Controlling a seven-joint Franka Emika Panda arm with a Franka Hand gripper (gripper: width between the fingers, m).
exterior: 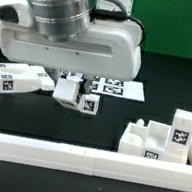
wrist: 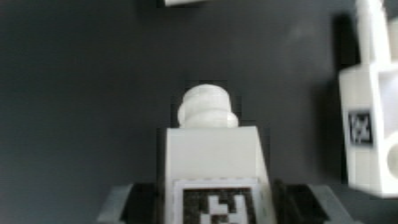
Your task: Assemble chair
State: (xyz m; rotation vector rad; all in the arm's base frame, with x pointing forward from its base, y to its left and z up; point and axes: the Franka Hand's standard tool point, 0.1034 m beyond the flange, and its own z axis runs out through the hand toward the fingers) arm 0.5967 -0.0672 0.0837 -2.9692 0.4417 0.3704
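Observation:
My gripper (exterior: 74, 84) is shut on a white pegged chair leg (exterior: 86, 103) and holds it just above the black table, near the middle. In the wrist view the leg (wrist: 214, 150) sits between my fingers (wrist: 132, 202), its rounded peg (wrist: 208, 103) pointing away and a tag on its near face. My gripper (wrist: 217, 206) grips it from both sides. A boxy cluster of white chair pieces with tags (exterior: 159, 140) stands at the exterior view's right. More tagged white pieces (exterior: 11, 78) lie at the exterior view's left.
The marker board (exterior: 119, 88) lies flat behind the gripper. The long white border rail (exterior: 83, 161) runs along the front. In the wrist view a white tagged piece (wrist: 365, 110) lies beside the held leg, and a white edge (wrist: 178, 3) shows beyond the peg.

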